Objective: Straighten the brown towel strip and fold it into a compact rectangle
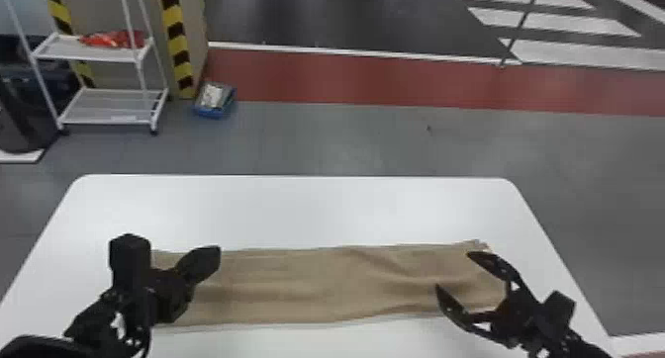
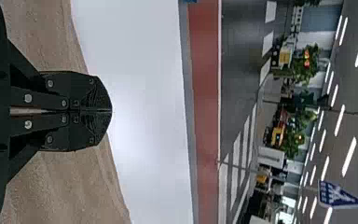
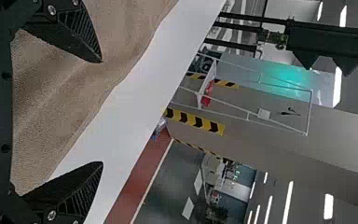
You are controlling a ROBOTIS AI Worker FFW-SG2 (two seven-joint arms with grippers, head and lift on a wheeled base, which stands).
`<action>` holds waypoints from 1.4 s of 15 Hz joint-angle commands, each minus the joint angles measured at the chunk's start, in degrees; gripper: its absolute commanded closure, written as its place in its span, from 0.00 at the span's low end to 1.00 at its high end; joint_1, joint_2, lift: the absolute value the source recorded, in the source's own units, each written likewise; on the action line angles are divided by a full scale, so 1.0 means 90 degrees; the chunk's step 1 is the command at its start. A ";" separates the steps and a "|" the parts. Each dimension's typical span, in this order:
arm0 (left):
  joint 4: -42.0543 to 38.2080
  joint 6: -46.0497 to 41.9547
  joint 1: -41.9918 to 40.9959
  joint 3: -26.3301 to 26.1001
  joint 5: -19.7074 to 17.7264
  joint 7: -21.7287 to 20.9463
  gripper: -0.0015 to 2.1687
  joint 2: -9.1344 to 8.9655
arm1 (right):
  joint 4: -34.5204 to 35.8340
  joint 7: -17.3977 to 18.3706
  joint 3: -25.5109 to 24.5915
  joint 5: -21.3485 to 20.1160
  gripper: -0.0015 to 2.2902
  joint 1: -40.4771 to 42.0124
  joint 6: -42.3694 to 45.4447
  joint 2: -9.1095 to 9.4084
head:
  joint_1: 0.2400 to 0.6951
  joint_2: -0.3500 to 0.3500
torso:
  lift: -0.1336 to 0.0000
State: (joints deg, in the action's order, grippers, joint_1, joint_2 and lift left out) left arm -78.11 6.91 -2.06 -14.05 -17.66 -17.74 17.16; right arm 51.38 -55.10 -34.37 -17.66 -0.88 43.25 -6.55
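Hanging over the left part of the brown towel strip (image 1: 297, 283), the left pincer (image 2: 110, 111) is pressing its two fingers together, narrow and flat, with no cloth showing between the tips. Its arm is hiding some of the left end in the head view, but the tips are not touching the towel.

Running rightward from there, the towel is lying unfolded on the white counter (image 1: 297, 203), its long axis going from side to side, roughly in line with the counter's far edge. The middle is looking fairly flat; toward the right, soft creases are crossing the cloth and the long edges are wavering a little. The straightening is seeming mostly done, with the folding not yet begun.

At the right, the right pincer (image 1: 453, 270) is holding its fingers wide apart over the towel's right end, the tips pointing inward and away from the robot, the far one lying close to the far right corner. They are not touching cloth.

The coming move is likely hinging on that short right end: the right pincer is being much the nearer, and it is probably needing to grip the end and bring it left along the long axis. Its tips are sitting inward of the edge, so going down and closing there could be bunching the cloth, and a one-corner grip could be skewing the fold.
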 commanded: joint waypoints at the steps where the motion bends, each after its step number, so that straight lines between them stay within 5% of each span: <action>1: 0.0086 0.0107 0.0346 -0.0412 0.0253 -0.0363 0.23 0.0017 | -0.0269 -0.0001 -0.0078 0.0165 0.05 0.0079 0.0335 -0.0092 | 1.00 0.24 | 1.00; 8: 0.0711 0.0771 0.1420 -0.1467 0.1171 -0.0764 0.22 -0.0110 | -0.0503 -0.0049 -0.0029 0.0556 0.05 0.0254 0.0706 -0.0268 | 1.00 0.07 | 1.00; 10: 0.0838 0.0849 0.1469 -0.1457 0.1317 -0.0734 0.32 -0.0120 | -0.0503 -0.0049 0.0372 0.0819 0.05 0.0235 0.0687 -0.0268 | 1.00 0.05 | 1.00; 13: 0.1082 0.1103 0.1557 -0.1301 0.1444 -0.0724 0.32 -0.0100 | -0.0503 -0.0010 0.0967 0.0995 0.09 0.0186 0.0570 -0.0190 | 1.00 0.09 | 1.00; 14: 0.1150 0.1083 0.1606 -0.1281 0.1464 -0.0715 0.32 -0.0081 | -0.0503 -0.0010 0.1124 0.0975 0.18 0.0147 0.0511 -0.0131 | 1.00 0.15 | 1.00; 17: 0.1248 0.0986 0.1654 -0.1115 0.1464 -0.0715 0.32 -0.0042 | -0.0816 -0.0049 0.1729 0.1210 0.76 -0.0029 0.0316 -0.0082 | 1.00 0.24 | 1.00; 21: 0.1453 0.0908 0.1791 -0.1115 0.1454 -0.0754 0.32 0.0017 | -0.1167 -0.0001 0.2461 0.1249 0.85 -0.0214 0.0277 0.0220 | 1.00 0.37 | 1.00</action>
State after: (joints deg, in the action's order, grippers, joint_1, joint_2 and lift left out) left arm -65.42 15.15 13.79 -24.09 -4.52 -24.34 17.18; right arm 42.00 -55.46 -14.52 -6.44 -2.31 45.41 -5.57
